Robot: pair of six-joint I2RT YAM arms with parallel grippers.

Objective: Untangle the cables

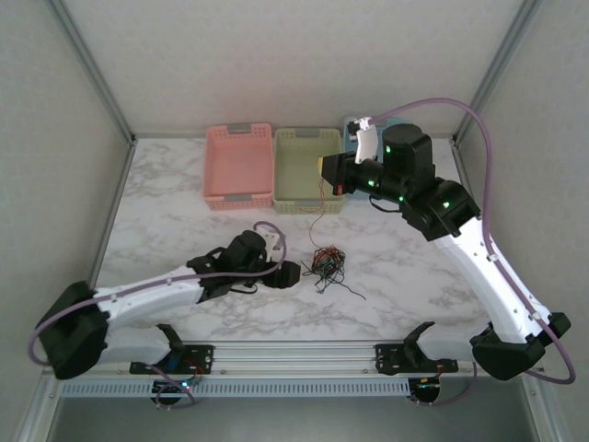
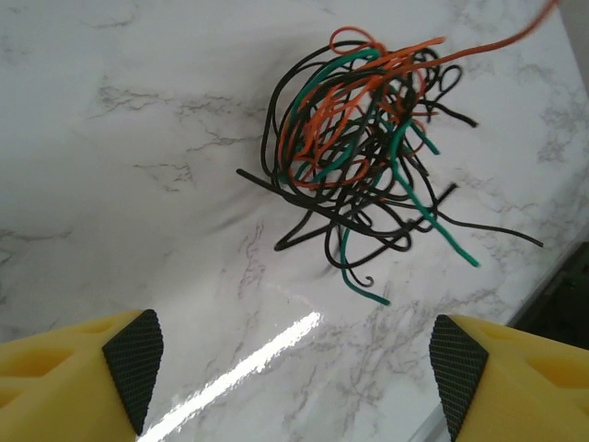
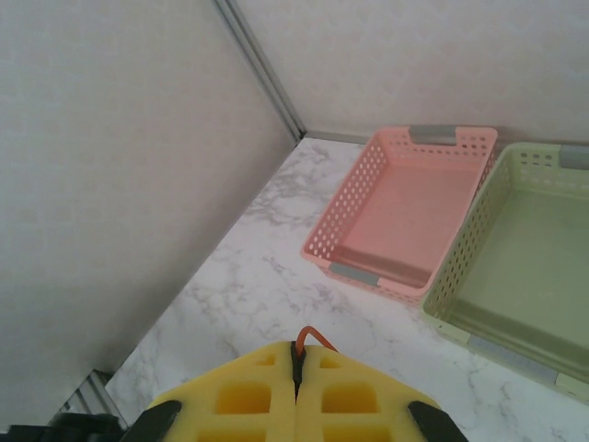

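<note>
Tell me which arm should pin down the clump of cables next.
Left. The left fingers, open, sit just short of the clump on the table, while the right fingers are shut on a red cable lifted high.

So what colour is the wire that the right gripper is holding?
Orange-red; the wire shows best in the right wrist view, pinched in the right gripper.

Red, green and black cables [image 2: 363, 157] lie clumped, one red strand [image 2: 497, 41] apparently stretched upward.

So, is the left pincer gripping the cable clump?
No, the left pincer stands open, the cable clump lying on the table ahead of it.
</note>
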